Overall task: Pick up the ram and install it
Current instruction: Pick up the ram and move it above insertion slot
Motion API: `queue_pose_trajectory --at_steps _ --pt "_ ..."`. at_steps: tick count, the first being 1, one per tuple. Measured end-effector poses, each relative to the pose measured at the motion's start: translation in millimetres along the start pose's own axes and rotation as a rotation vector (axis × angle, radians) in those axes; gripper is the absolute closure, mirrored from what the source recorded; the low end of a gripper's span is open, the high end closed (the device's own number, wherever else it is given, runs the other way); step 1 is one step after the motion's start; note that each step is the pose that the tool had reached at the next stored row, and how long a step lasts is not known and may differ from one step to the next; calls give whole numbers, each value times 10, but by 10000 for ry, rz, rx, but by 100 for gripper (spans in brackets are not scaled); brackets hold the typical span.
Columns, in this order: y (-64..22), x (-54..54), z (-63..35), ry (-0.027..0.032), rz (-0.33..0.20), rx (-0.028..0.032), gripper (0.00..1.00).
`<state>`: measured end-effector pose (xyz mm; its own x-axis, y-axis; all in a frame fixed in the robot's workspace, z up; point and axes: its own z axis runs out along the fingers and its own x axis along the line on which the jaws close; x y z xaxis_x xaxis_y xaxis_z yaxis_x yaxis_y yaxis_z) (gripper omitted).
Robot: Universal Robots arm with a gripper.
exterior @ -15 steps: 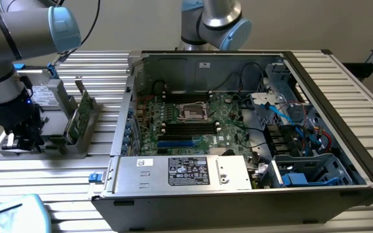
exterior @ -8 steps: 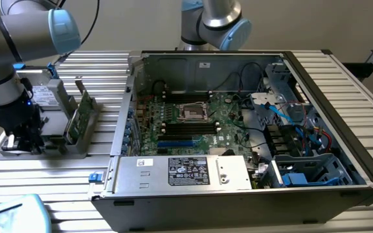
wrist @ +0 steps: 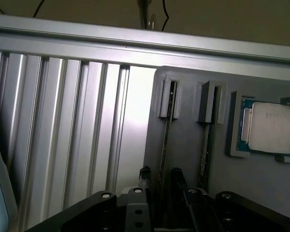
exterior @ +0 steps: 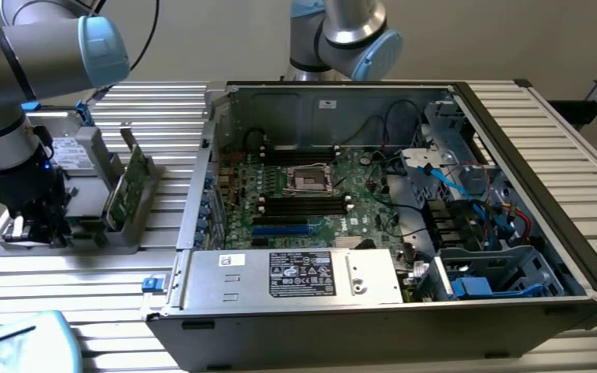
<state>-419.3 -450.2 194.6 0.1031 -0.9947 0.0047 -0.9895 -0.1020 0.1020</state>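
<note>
- Far on the exterior view's left, the robot arm (exterior: 13,93) reaches down, with its gripper (exterior: 37,229) low over the near end of a grey holder (exterior: 81,241) on the slatted table (exterior: 60,284).
- The gripper is released. In the wrist view its fingers (wrist: 176,176) stand apart and grasp nothing.
- A grey boxy drive (exterior: 71,151) stands at the back of the holder, just beside the arm.
- At the near end, by the gripper, the ram (exterior: 133,185) stands on edge in a holder slot, not lifted out.
- In the wrist view, the ram (wrist: 165,135) shows edge-on in its slot, in line with the gap of the gripper (wrist: 160,175). Contact cannot be confirmed.
- A second stick (wrist: 206,145) sits in the neighbouring slot, apart from the first.
- A silver-topped processor (wrist: 270,128) lies flat in a recess of the holder (wrist: 183,125), beyond the second stick.
- At the centre of the exterior view, an open computer case (exterior: 205,179) lies on the table, exposing the green motherboard (exterior: 361,194).
- Black memory slots (exterior: 298,206) run beside the square processor socket (exterior: 309,179).
- A metal power supply (exterior: 288,276) fills the case's near edge.
- Blue and red cables (exterior: 496,210) crowd the case's right end.
</note>
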Motion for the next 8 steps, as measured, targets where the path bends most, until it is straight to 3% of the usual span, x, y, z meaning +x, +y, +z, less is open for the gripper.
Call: queue_pose_trajectory --at_steps 4,6,8 --pt "0 0 0 1 0 -1 71" --pt "0 0 0 1 0 -1 84" --pt "0 0 0 0 0 0 86"
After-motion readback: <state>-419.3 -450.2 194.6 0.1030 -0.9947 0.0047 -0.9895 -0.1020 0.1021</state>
